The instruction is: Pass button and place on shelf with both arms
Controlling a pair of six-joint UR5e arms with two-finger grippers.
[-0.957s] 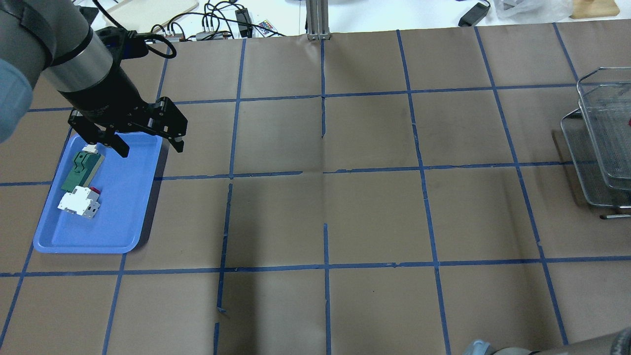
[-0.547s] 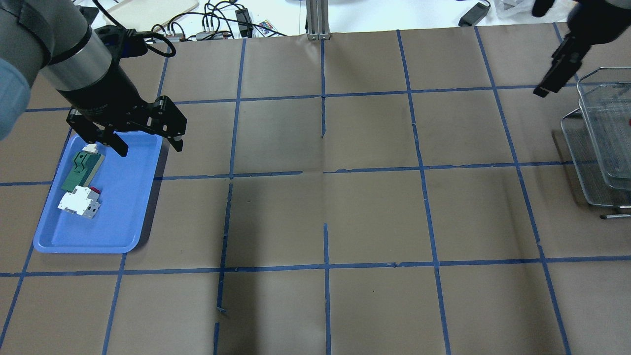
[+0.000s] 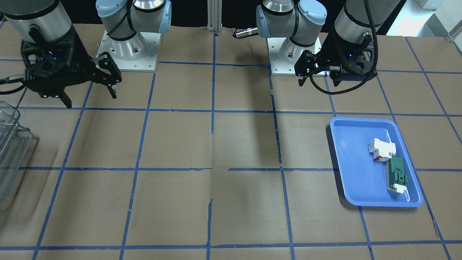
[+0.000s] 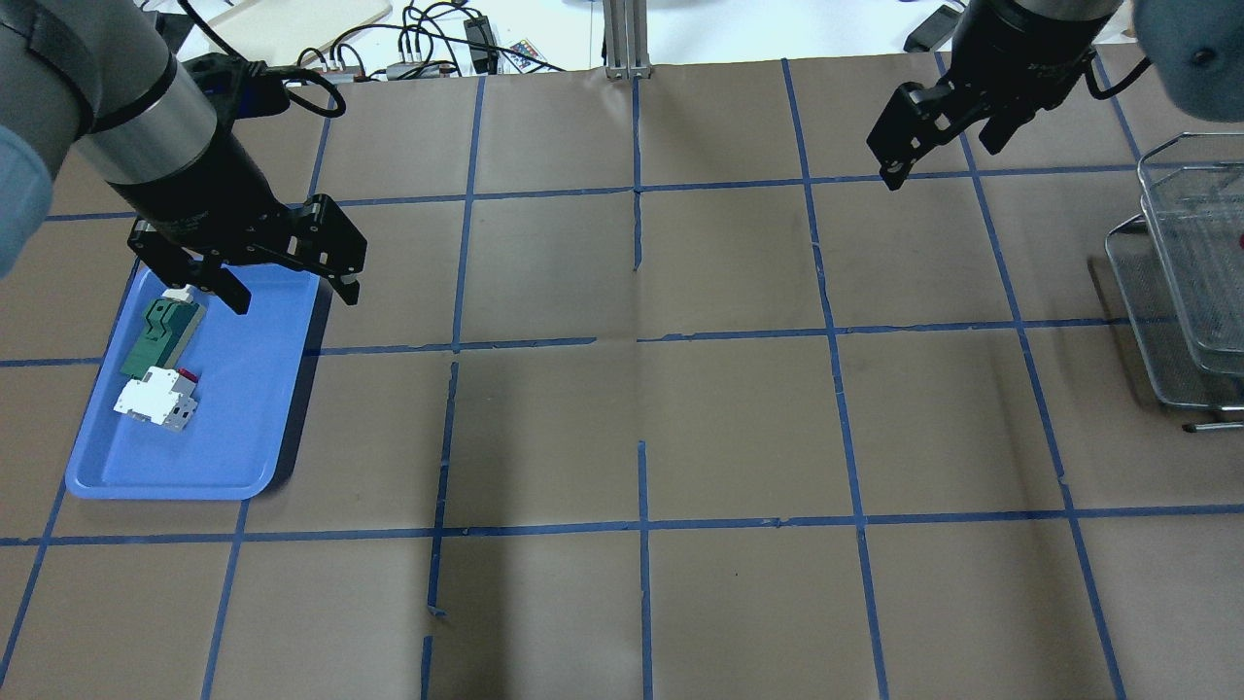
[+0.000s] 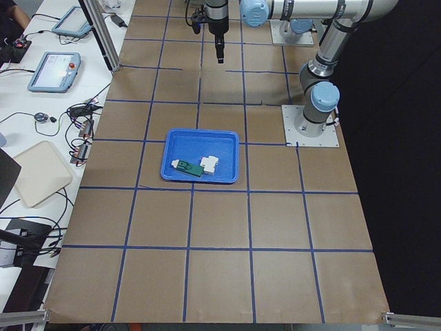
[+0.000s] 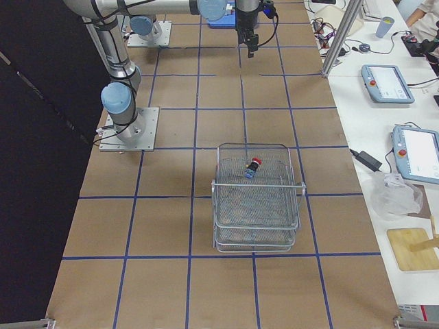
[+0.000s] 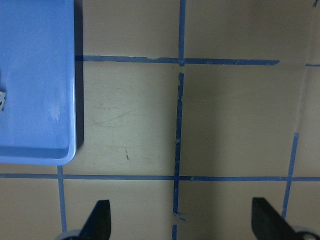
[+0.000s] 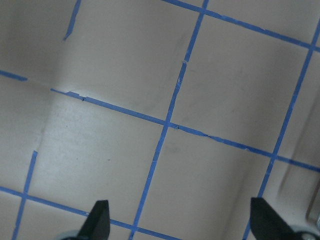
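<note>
- Hovering over the far edge of the blue tray [image 4: 243, 428], the left gripper [image 4: 292, 292] pointed down, its fingers spread wide with nothing between them.
- The left arm [image 4: 146, 126] came in from the table's far left corner in the overhead view.
- The right gripper [image 4: 938, 146] hung above the far side of the table, well apart from the shelf [image 6: 257, 205], fingers likewise spread and empty.
- Two arms were in view, and one shelf with stacked tiers.
- One button [image 6: 252, 167] lay in the shelf's top tier, near the end facing the table's middle.
- One tray held two parts: a green flat part [image 4: 160, 335] and a white-and-red breaker block [image 4: 151, 397], just beside each other.
</note>
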